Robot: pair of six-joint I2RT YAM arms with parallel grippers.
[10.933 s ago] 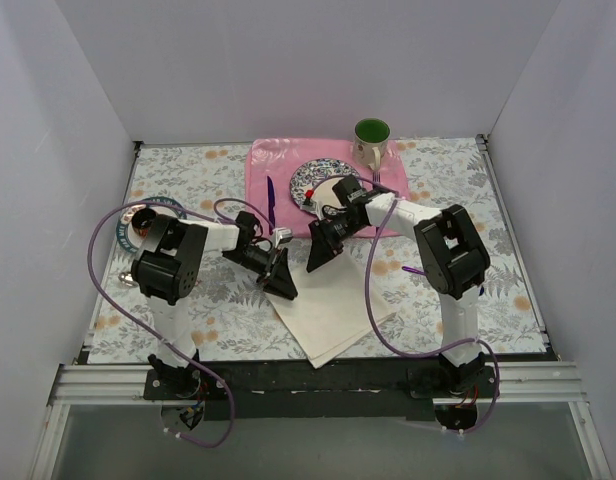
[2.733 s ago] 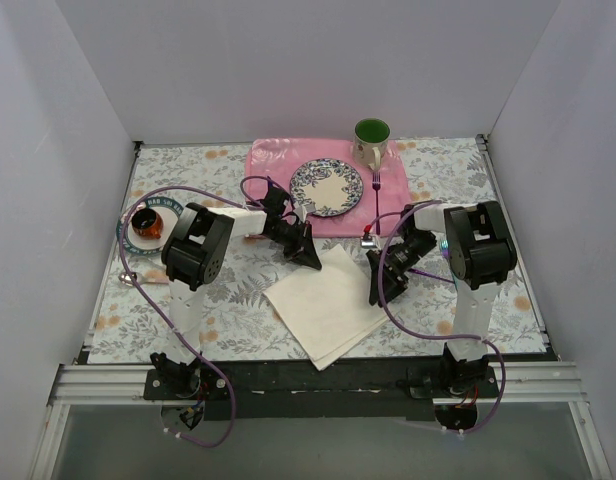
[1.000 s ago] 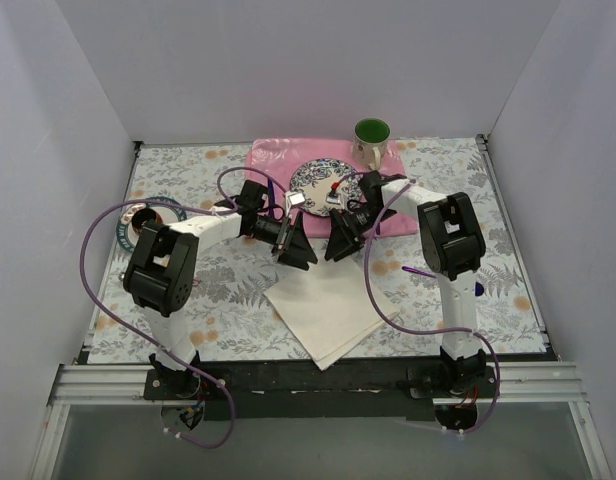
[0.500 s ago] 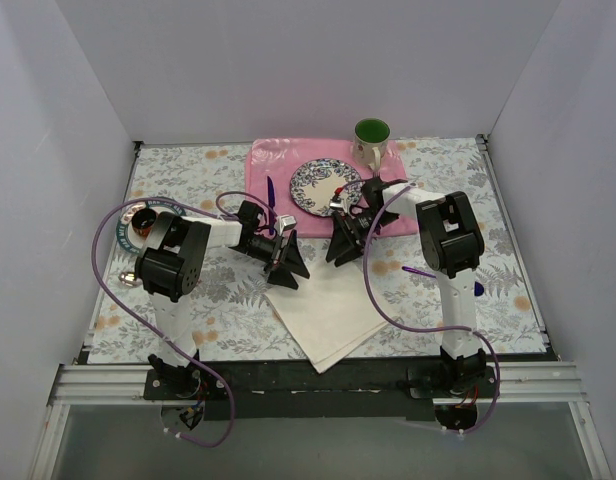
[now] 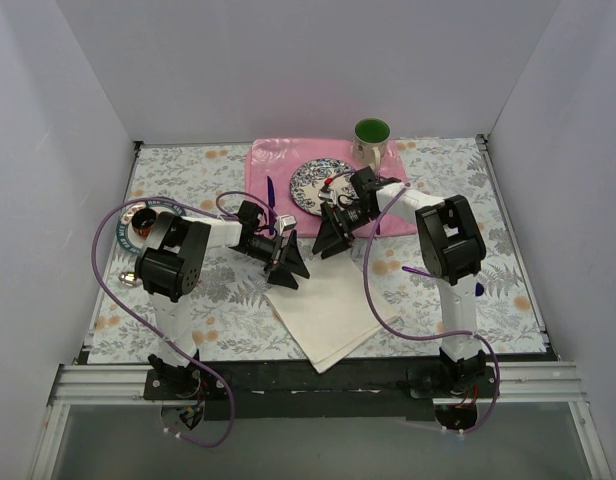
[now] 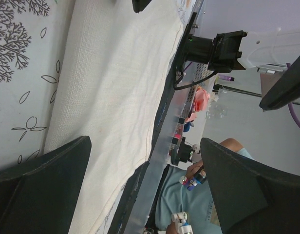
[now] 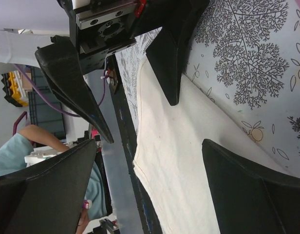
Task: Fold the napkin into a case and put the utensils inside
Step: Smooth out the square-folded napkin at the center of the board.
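The napkin [image 5: 328, 310] lies flat on the table [image 5: 188, 300] in front of the arms, turned like a diamond. Its near corner reaches the dark front edge of the table, and its far corner points toward the pink placemat [image 5: 288, 160]. No fold that looks like a case is visible yet. The left gripper [image 5: 288, 265] is low over the far left side of the napkin, with its jaws wide open and nothing in them. The right gripper [image 5: 331, 240] is just beyond the far corner, near the placemat edge. It is also wide open and empty.

I see several risks. The two grippers are very near each other, and the right wrist view shows the left fingers close in front. If both go to the same corner, they may knock together. The cloth is thin and lies flat, so the fingers may slide over it and only push it into wrinkles. They may also drag it toward the front edge, where it could hang over. If the right gripper closes where it is now, it may catch the placemat and not the napkin. Uneven grips would probably give a crooked fold, too loose to hold anything. I cannot make out the utensils with certainty.
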